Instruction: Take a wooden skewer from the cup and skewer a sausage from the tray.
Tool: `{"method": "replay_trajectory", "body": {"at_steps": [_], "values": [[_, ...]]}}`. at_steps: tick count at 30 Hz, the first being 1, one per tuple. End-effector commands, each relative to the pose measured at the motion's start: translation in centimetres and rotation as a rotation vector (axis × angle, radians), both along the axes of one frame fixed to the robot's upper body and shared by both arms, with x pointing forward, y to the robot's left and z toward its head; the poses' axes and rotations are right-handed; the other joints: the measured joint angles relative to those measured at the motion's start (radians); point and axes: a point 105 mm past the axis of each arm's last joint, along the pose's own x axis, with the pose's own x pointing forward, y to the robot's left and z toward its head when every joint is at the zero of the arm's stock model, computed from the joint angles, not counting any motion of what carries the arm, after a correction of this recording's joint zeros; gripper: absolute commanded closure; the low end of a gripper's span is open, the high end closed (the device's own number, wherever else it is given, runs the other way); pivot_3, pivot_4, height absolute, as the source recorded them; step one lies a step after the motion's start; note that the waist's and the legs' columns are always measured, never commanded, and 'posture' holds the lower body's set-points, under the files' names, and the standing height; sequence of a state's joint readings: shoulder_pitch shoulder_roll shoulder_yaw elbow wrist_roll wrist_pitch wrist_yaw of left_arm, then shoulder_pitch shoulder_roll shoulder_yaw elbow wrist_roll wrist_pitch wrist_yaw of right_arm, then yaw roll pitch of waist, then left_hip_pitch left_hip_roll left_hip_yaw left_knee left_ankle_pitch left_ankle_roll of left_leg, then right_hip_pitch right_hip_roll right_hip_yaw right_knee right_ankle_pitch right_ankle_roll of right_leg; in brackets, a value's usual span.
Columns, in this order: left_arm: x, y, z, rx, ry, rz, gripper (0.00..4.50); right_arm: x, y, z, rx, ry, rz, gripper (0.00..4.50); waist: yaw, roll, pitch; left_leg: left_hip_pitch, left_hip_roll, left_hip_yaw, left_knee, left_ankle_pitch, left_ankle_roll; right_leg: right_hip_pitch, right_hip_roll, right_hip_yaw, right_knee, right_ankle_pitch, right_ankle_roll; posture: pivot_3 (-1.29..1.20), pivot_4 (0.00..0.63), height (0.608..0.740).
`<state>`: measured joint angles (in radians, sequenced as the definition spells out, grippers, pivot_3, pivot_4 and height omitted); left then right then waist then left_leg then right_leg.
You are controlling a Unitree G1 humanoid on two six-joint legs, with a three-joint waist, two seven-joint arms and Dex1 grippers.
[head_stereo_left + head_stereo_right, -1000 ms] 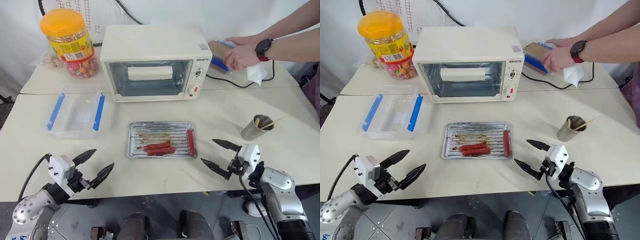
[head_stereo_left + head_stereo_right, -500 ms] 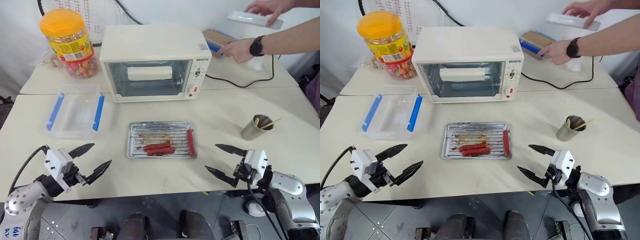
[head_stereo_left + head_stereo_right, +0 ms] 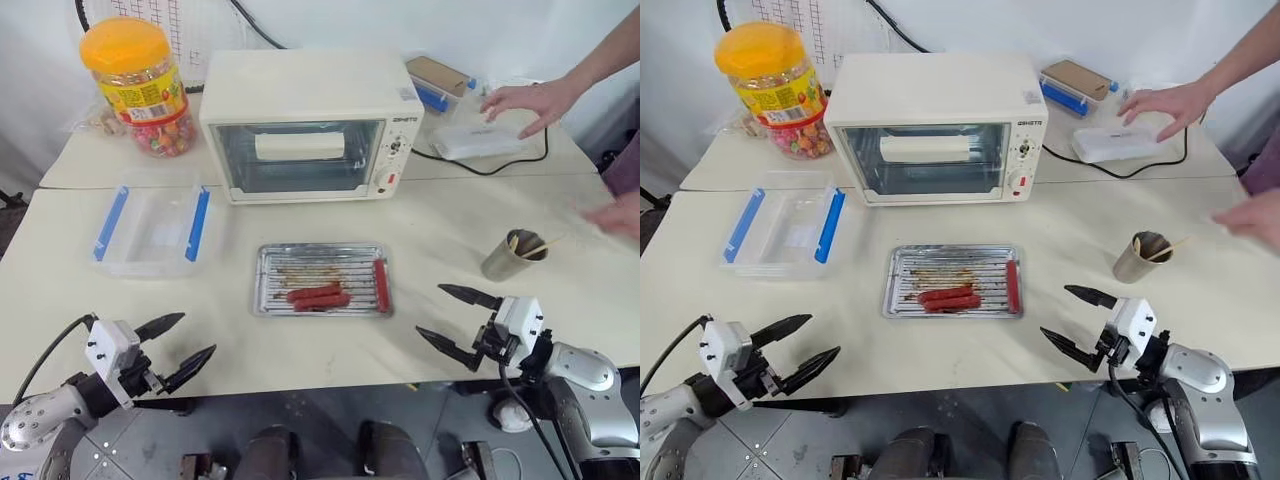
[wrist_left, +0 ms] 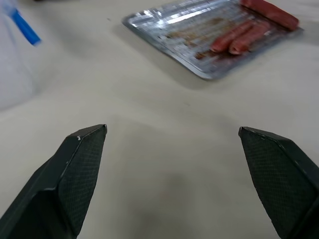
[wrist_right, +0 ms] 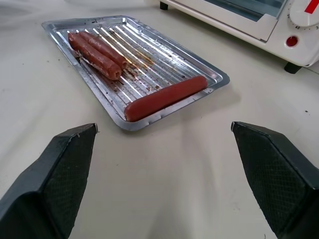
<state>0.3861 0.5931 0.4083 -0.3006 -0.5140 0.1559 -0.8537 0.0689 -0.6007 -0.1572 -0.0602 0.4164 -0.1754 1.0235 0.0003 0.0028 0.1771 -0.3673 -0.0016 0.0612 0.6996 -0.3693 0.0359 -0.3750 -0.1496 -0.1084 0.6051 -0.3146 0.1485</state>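
The silver tray (image 3: 268,262) lies mid-table with three sausages: two side by side (image 3: 320,297) and one (image 3: 381,284) along its right edge. The metal cup (image 3: 503,257) with wooden skewers (image 3: 541,247) stands to the right. My right gripper (image 3: 452,318) hovers open and empty near the front edge, right of the tray and in front of the cup. Over the front left edge, my left gripper (image 3: 178,341) is open and empty too. The right wrist view looks at the tray (image 5: 209,75) and sausages (image 5: 164,97).
A white toaster oven (image 3: 305,125) stands behind the tray. A clear box with blue clips (image 3: 152,226) is at the left, an orange-lidded candy jar (image 3: 137,85) at the back left. A person's hands (image 3: 528,98) rest on a white packet at the back right and hover at the right edge (image 3: 610,215).
Both my grippers drew back toward the table's front edge, still open. The person set the white packet down at the back right, and a second hand came in at the right edge.
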Motion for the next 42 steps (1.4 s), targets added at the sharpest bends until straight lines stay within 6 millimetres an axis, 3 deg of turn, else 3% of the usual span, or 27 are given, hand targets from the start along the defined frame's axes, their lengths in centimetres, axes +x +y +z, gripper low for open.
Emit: {"method": "replay_trajectory", "body": {"at_steps": [1,6,14,31,42], "values": [[-0.1,0.1,0.7,0.034,-0.035,-0.003,0.01,-0.2,0.3,0.8,-0.003,-0.041,0.005,0.00,0.001,0.000,0.000,0.000,0.000,0.000,0.000,0.000,0.000,0.000,0.000,0.000,0.000,0.000,0.000,0.00,0.150,0.740],[-0.3,0.2,0.2,0.153,-0.081,0.021,0.01,0.0,0.2,1.0,0.008,-0.052,-0.003,0.00,0.000,0.000,0.000,0.000,0.000,0.000,0.000,0.000,0.000,0.000,0.000,0.000,0.000,0.000,0.000,0.00,0.150,0.740],[-2.2,-0.7,-1.3,0.076,-0.056,0.085,0.01,1.2,0.6,1.2,0.067,-0.088,-0.037,0.00,-0.002,0.000,0.000,0.000,0.000,0.000,0.000,0.000,0.000,0.000,0.000,0.000,-0.001,0.000,0.000,0.00,0.150,0.740],[-0.4,-1.2,-0.5,0.075,-0.117,0.082,0.01,2.1,1.0,-0.1,0.056,-0.086,-0.035,0.00,-0.001,0.000,0.000,0.000,0.000,0.000,0.000,0.000,0.000,0.000,0.000,0.000,0.000,0.000,0.000,0.00,0.150,0.740],[-0.6,-1.9,-0.7,0.074,-0.108,0.068,0.01,2.1,1.0,-0.3,0.049,-0.070,0.007,0.00,-0.002,0.000,0.000,0.000,0.000,0.000,0.000,0.000,0.000,0.000,0.000,0.000,0.000,0.000,0.000,0.00,0.150,0.740]]}}
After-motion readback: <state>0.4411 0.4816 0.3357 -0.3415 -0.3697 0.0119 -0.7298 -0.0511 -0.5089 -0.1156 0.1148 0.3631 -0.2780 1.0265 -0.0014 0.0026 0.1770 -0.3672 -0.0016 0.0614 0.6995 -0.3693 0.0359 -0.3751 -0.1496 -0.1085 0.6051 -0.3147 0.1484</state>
